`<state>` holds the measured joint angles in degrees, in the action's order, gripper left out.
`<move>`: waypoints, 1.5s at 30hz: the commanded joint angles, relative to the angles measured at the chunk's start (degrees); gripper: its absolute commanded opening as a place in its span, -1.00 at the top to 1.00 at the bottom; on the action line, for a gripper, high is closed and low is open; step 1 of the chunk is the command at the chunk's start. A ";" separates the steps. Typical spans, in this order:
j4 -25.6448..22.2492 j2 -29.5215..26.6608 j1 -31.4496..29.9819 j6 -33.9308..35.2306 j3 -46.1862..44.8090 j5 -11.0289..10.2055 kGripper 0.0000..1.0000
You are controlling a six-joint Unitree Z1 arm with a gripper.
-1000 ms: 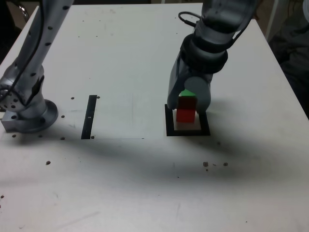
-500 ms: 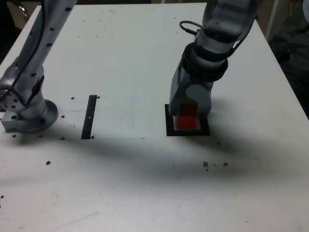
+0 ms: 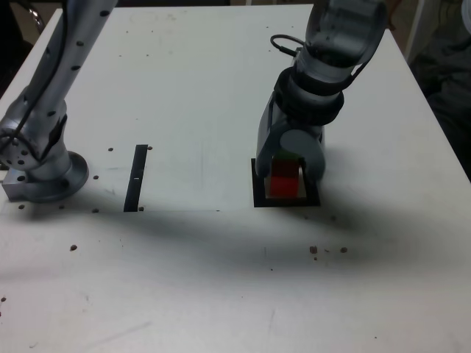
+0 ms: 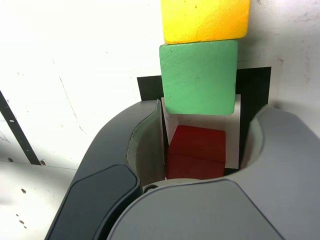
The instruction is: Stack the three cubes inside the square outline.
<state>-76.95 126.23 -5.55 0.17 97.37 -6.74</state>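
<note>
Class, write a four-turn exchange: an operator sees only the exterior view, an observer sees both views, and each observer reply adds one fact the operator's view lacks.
Operator: I see the red cube below the claw. Where is the yellow cube?
Observer: The wrist view shows it meeting the edge of the green cube that faces away from the red one.
Operator: Is the red cube pinched between the jaws?
Observer: No; in the wrist view, white interior of the square outline shows between the red cube and one of the jaws.
</note>
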 commanded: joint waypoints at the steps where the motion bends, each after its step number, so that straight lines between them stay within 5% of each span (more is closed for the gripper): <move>1: -0.57 -1.40 0.10 -0.10 0.12 -0.58 -0.99; 10: -4.33 -6.23 2.11 -0.58 1.28 -4.10 -0.99; 21: -4.41 -5.49 11.06 -5.72 2.74 -5.70 -0.98; 45: -4.16 3.28 15.94 -9.58 6.55 -3.06 -0.67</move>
<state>-81.08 129.04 10.60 -9.28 103.38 -9.99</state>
